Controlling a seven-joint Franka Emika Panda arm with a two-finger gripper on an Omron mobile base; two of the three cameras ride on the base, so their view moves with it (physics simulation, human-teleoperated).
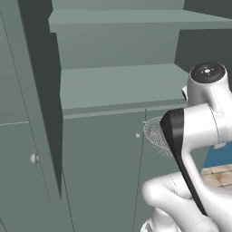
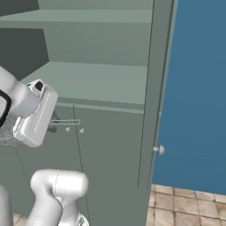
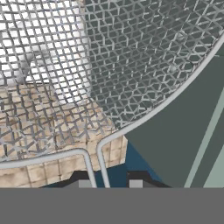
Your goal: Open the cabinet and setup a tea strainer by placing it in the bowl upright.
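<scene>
Left base view: the cabinet (image 1: 113,86) is standing open, shelf bare, the tea strainer (image 1: 156,136) hanging before its lower doors. Right base view: blue wall (image 2: 198,88) and tiled floor (image 2: 190,207) are showing. Hand view: the end effector (image 3: 107,183) is gripping the strainer's wire handle (image 3: 94,157).

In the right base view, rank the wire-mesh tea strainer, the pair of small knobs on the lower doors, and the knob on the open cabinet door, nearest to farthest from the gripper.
1. Silver-grey wire-mesh tea strainer: its handle is held at the gripper, mesh at left.
2. Two small round knobs on the lower grey-green doors: just right of the gripper.
3. Round silver knob on the open grey-green cabinet door: far right, lower.
</scene>
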